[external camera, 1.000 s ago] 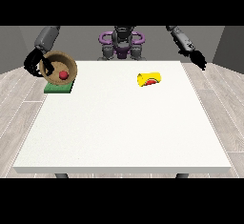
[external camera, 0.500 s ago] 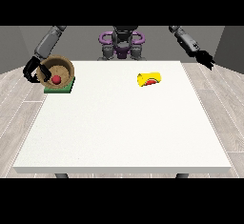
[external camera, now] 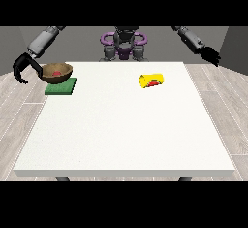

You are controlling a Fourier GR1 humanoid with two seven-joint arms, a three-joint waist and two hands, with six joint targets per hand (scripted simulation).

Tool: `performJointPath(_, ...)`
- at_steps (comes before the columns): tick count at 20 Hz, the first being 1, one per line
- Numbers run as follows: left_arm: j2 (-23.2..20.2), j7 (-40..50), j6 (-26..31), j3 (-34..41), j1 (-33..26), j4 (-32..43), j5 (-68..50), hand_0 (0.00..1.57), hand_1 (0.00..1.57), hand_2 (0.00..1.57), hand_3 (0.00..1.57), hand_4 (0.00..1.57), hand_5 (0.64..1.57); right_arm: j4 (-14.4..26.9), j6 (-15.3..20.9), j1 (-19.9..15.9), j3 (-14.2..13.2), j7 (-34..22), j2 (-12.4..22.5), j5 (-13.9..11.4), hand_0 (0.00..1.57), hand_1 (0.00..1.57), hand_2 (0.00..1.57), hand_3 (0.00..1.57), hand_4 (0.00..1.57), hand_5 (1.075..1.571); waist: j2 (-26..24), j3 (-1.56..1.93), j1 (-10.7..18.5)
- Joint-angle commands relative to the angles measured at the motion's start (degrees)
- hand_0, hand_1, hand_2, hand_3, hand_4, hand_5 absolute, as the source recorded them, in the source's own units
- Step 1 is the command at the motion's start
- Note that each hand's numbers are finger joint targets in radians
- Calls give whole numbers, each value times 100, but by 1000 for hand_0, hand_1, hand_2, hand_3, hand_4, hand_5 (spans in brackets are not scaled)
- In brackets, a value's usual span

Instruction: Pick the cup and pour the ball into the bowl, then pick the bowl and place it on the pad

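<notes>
A brown bowl [external camera: 56, 72] sits on the far part of the green pad [external camera: 61, 88] at the table's left edge, and a red ball [external camera: 57, 72] shows inside it. The hand at the view's left [external camera: 21, 68] hangs just left of the bowl, its thumb still at the rim, with its fingers relaxed and holding nothing. The yellow cup [external camera: 152, 80] lies on its side right of the table's middle, a red patch on its outer side showing. The hand at the view's right [external camera: 211, 55] is raised beyond the table's far right corner, open and holding nothing.
The white table [external camera: 126, 130] spreads wide towards the camera. The robot's torso [external camera: 123, 45] stands behind the far edge. Wooden floor lies around the table.
The hand at the view's left has let go of the bowl and shifted to the left. The hand at the view's right has swung further outward to the right.
</notes>
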State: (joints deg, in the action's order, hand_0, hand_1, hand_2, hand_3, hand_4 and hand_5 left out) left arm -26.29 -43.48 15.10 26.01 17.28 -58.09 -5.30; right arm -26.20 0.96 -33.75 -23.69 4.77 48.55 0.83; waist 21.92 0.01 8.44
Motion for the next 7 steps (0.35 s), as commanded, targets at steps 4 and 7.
performJointPath(4, -82, 153, 106, 113, -108, -220, -233, 0, 0, 0, 0, 883, 1213, 315, -371, -430, -332, 48, 315, 302, 0, 0, 442, 0, 0, 1295, 69, 7, -90)
performJointPath(7, 105, 108, -129, -50, -110, 213, 55, 0, 0, 0, 0, 883, 1213, -190, -920, -633, -227, 208, -242, 520, 0, 0, 102, 369, 501, 1371, -544, -9, -201)
